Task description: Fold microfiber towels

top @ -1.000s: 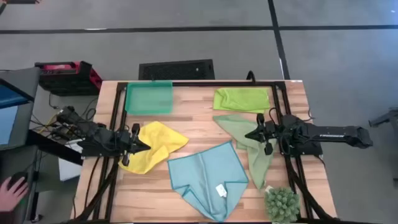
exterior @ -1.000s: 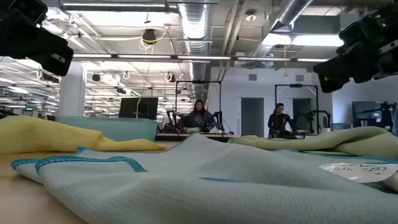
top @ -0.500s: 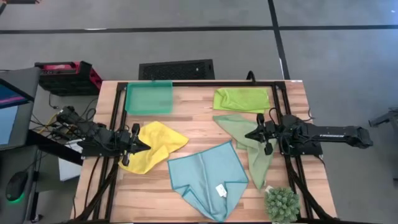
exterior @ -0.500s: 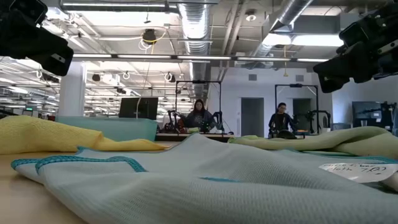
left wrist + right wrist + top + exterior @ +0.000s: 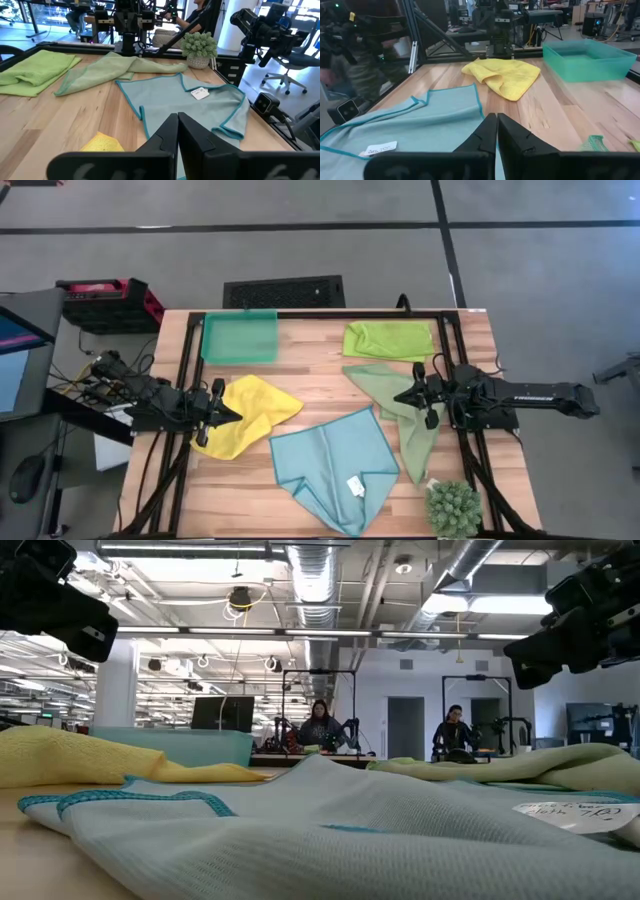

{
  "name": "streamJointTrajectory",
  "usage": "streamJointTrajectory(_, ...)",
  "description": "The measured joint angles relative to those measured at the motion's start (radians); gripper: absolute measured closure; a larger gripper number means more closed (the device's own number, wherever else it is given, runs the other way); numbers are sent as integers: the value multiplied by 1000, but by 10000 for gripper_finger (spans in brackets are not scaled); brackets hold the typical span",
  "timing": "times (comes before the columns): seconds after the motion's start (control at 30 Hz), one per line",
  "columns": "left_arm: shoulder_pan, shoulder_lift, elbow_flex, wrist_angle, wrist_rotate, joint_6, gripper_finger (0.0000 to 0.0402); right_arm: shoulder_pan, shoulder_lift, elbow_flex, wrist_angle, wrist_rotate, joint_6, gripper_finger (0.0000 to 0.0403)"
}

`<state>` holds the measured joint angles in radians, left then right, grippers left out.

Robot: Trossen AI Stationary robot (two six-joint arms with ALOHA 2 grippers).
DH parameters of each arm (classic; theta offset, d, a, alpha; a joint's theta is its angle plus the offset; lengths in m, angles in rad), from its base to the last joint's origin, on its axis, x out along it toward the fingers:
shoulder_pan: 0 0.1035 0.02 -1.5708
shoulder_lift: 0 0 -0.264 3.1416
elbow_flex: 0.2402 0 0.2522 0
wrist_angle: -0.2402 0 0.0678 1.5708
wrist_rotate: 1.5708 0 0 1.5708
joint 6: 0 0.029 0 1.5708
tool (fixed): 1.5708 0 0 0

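Note:
Four towels lie loose on the wooden table. The yellow towel [image 5: 250, 413] is crumpled at the left, the light blue towel [image 5: 335, 465] with a white tag [image 5: 354, 486] lies spread in the middle front, the sage green towel [image 5: 395, 405] lies crumpled at the right, and the lime green towel [image 5: 388, 339] lies folded at the far right. My left gripper [image 5: 234, 413] is shut and hovers over the yellow towel's left part. My right gripper [image 5: 400, 396] is shut and hovers over the sage green towel.
A teal-green tray [image 5: 240, 336] stands at the far left of the table. A small spiky green plant [image 5: 453, 507] stands at the near right corner. A black frame [image 5: 440, 315] runs along the table's edges. People sit at desks far behind the table [image 5: 320, 728].

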<state>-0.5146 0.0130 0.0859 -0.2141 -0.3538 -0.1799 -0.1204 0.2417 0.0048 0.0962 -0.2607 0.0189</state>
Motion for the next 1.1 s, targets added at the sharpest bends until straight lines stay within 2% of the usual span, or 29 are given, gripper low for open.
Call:
streamJointTrajectory(0.67,0,0,0,10,-3,-35,401,0,0,0,0,0,0,365)
streamJointTrajectory(0.83,1,1,-1,106,-158,99,401,0,0,0,0,0,0,365)
streamJointTrajectory(0.97,1,-1,43,269,-311,205,401,0,0,0,0,0,0,365)
streamJointTrajectory(1.1,1,4,112,250,-403,378,401,0,0,0,0,0,0,365)
